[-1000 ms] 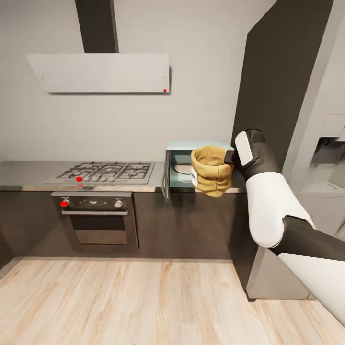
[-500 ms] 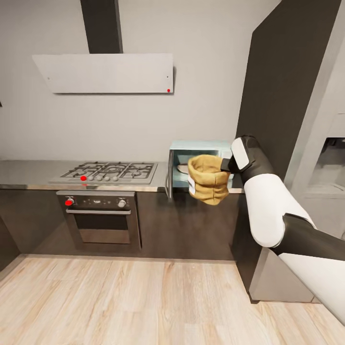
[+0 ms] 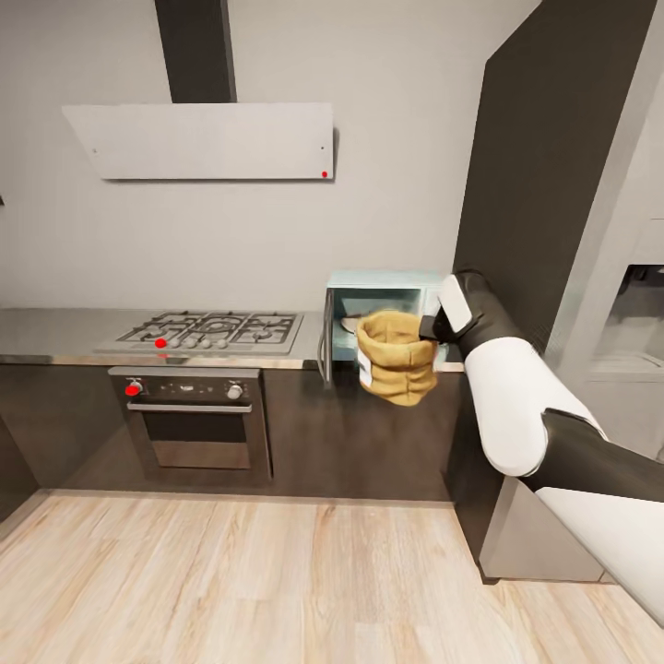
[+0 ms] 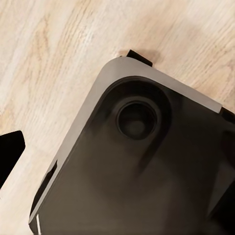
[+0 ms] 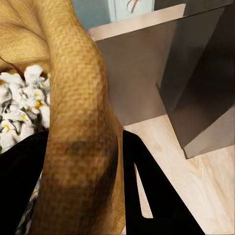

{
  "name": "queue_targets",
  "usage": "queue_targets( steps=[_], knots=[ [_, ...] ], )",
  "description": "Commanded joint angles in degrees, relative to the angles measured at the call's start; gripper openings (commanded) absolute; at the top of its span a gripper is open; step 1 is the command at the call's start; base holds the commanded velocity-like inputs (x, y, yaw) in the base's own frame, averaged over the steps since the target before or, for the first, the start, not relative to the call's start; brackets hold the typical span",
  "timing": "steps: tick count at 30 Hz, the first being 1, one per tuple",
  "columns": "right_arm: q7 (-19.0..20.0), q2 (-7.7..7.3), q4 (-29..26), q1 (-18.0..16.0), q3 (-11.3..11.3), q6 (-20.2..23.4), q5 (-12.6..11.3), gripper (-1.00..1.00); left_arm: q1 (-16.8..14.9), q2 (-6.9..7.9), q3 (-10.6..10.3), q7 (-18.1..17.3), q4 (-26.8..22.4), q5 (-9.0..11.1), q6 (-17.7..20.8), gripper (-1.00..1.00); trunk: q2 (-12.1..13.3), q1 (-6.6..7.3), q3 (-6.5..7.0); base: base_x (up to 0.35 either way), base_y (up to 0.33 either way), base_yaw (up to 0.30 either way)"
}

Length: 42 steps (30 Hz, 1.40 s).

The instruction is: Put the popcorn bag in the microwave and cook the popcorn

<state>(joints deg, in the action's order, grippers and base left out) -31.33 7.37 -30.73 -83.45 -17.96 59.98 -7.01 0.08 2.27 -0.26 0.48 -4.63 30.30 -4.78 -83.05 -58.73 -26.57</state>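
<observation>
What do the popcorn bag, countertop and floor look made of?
Popcorn bag: tan woven cloth, burlap-like; a coarse weave shows on its rolled rim in the right wrist view, though the helper look could be textured paper. Countertop: grey brushed steel, judging by its dull sheen. Floor: pale wood planks with visible grain, possibly laminate.

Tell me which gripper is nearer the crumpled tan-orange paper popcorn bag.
Right. The right gripper pinches the rolled rim of the crumpled tan-orange paper popcorn bag; the left gripper hangs low over the wooden floor, away from it.
</observation>
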Motion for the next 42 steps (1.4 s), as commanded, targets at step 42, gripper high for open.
queue_targets(
  steps=[42],
  knots=[
    [-0.33,-0.18,8.44,1.16,-0.01,-13.37,0.22,-1.0,0.01,0.02,-0.35,0.05,-0.06,-0.18,0.04,1.0,-0.03,0.0,-0.06,0.282,0.0,0.0]
  ],
)
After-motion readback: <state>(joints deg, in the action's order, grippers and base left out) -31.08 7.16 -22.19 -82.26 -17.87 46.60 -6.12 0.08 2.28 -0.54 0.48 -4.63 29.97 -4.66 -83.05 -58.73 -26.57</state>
